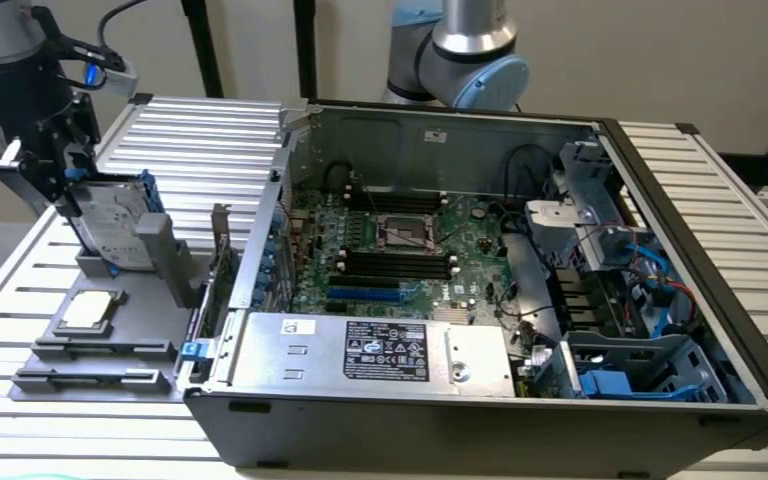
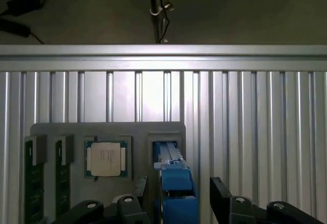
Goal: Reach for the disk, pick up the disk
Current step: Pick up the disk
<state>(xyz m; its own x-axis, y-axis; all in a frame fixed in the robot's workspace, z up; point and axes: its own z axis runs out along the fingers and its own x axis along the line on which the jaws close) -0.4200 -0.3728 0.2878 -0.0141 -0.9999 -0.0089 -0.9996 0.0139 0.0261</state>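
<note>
On the ribbed aluminium surface (image 1: 718, 190), beside the open dark metal computer case (image 1: 491, 435), a grey plastic holder tray (image 1: 117, 352) keeps the disk (image 1: 115, 215), a silver-grey drive in a bright blue plastic carrier, standing on edge. Your black gripper (image 2: 180, 187) straddles its top, spread, not pinching. Judge it stiff, fairly heavy and shock-sensitive: clamp the flat faces; its foot is hidden down in the tray.

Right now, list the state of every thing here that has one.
Silver-grey hard drive in blue plastic carrier: upright, seated in grey plastic holder.
Black two-finger gripper: open, straddling the drive.
Square silver chip: flat in a holder recess.
Black metal computer case: side open, motherboard exposed.
</note>
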